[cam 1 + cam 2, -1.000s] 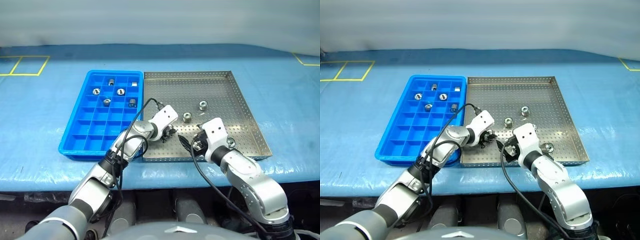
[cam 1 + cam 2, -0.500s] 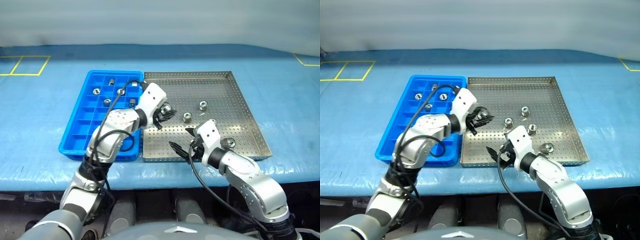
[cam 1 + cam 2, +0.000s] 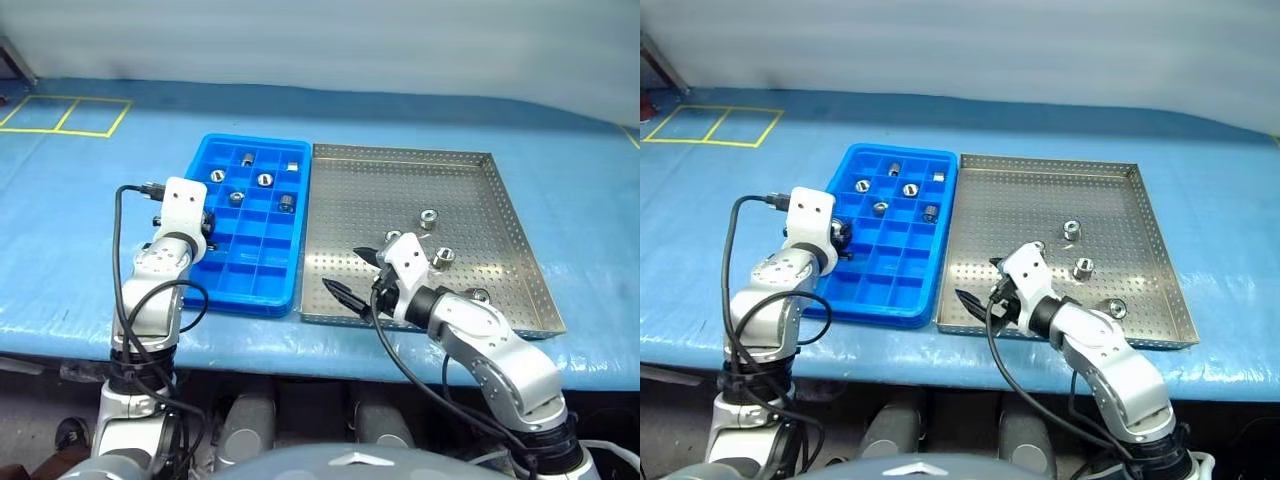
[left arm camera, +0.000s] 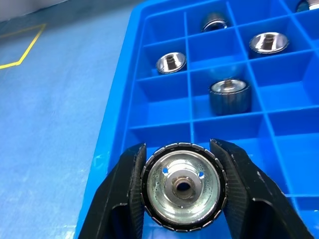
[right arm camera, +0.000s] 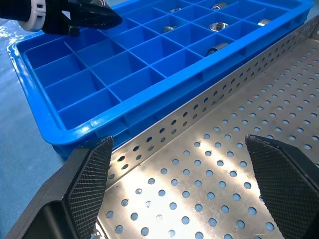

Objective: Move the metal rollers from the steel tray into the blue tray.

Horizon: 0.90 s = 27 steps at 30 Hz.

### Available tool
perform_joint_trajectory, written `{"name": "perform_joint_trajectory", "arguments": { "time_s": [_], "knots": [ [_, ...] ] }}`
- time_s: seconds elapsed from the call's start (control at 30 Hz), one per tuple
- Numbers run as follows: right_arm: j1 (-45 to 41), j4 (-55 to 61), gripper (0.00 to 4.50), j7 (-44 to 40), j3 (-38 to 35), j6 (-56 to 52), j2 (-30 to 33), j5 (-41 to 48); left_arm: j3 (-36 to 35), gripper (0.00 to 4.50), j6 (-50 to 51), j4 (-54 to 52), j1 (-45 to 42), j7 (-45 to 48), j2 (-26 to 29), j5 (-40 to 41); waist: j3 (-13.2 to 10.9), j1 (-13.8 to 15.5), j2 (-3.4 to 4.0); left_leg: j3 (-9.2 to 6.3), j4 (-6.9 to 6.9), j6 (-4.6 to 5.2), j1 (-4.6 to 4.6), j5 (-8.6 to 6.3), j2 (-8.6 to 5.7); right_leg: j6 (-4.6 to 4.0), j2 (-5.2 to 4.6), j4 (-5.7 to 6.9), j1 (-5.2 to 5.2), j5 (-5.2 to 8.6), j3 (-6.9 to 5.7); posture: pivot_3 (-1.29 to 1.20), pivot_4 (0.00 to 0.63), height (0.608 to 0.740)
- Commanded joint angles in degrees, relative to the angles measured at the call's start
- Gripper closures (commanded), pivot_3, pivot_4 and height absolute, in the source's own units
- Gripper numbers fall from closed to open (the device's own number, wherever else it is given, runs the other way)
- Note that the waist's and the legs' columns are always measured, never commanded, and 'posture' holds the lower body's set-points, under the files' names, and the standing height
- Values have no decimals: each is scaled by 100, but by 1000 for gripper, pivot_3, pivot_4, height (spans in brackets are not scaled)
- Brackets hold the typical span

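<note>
My left gripper [image 4: 182, 185] is shut on one of the metal rollers [image 4: 182, 184], a ribbed silver disc with a dark central hole. It hangs over the left edge of the blue tray [image 3: 246, 302], above the near empty compartments. Several rollers [image 3: 265, 180] lie in the tray's far compartments. The steel tray [image 3: 400, 185] stands right beside the blue tray, with several rollers [image 3: 443, 256] on its right half. My right gripper [image 3: 348, 272] hovers open over the steel tray's near left corner, with nothing between its fingers [image 5: 82, 184].
Both trays rest on a table with a blue covering [image 3: 80, 220]. Yellow tape squares [image 3: 65, 115] mark the far left. Black cables loop from both wrists [image 3: 120, 260]. The table's front edge runs just below the trays.
My left gripper has swung left with the roller, from the steel tray's near left across to the blue tray's left edge. The view has panned left. The right gripper stays open, and has moved a little to the left.
</note>
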<state>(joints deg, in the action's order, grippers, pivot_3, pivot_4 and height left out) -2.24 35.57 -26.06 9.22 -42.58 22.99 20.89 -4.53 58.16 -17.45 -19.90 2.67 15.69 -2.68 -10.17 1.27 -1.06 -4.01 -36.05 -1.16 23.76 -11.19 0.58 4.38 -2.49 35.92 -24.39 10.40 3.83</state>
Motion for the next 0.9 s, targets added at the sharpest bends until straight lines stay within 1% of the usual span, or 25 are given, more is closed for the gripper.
{"name": "perform_joint_trajectory", "arguments": {
  "time_s": [0.03,0.3,0.4,0.47,0.5,0.53,0.6,0.7,0.77,0.83,0.9],
  "knots": [
    [-40,91,0,29,-14,19,-24,46,-126,2786,-315,175,-174,-229,-108,-94,0,6,0,0,0,0,0,0,0,0,0,0,-1,0,-1,147,150,740],
    [63,191,0,233,58,-52,-66,-46,-236,2786,-884,827,-420,-552,-321,-140,0,-9,0,1,1,-1,1,0,1,-1,0,0,-2,-1,-1,109,150,740],
    [98,228,0,301,71,-70,-54,-53,-244,2786,-1040,948,-525,-597,-324,-147,0,-20,-1,1,1,-1,1,1,1,0,0,0,-2,-1,-1,101,150,740],
    [113,246,0,346,52,-72,-51,-55,-164,2062,-1080,1010,-545,-557,-266,-180,0,-39,-1,2,1,-1,1,1,1,0,0,0,-2,-1,-1,95,150,740],
    [117,252,0,358,43,-74,-51,-55,-168,1839,-1101,1037,-566,-621,-294,-207,0,-44,-1,2,1,-1,1,1,1,0,0,0,-2,-1,-1,93,150,740],
    [122,259,0,367,41,-76,-46,-58,-185,1573,-1104,1032,-593,-638,-351,-178,0,-47,-1,2,1,-1,2,1,1,0,0,0,-2,-1,-1,91,150,740],
    [129,266,0,372,58,-76,-23,-68,-189,880,-1166,914,-628,-514,-525,29,0,-48,-1,2,1,-1,1,1,1,0,0,0,-1,-1,-1,88,150,740],
    [138,278,0,397,67,-78,-25,-76,-67,880,-1430,829,-658,-362,-693,142,1,-48,-2,2,0,-2,1,1,0,1,0,0,1,-1,-1,73,150,740],
    [156,314,0,469,25,-86,-36,-114,47,880,-1727,771,-702,-112,-866,365,1,-54,-2,2,-1,-1,1,1,0,1,0,-1,1,-2,0,67,150,740],
    [179,383,0,536,-55,-160,5,-144,337,880,-1838,643,-727,485,-977,731,1,-53,-2,2,-1,-2,2,1,0,1,0,-1,0,-2,0,58,150,740],
    [238,594,0,478,-212,-291,135,-33,966,880,-1663,467,-749,1521,-844,1186,1,-53,-1,3,-1,-2,3,1,0,0,0,-1,0,-2,0,58,150,740]
  ]
}}
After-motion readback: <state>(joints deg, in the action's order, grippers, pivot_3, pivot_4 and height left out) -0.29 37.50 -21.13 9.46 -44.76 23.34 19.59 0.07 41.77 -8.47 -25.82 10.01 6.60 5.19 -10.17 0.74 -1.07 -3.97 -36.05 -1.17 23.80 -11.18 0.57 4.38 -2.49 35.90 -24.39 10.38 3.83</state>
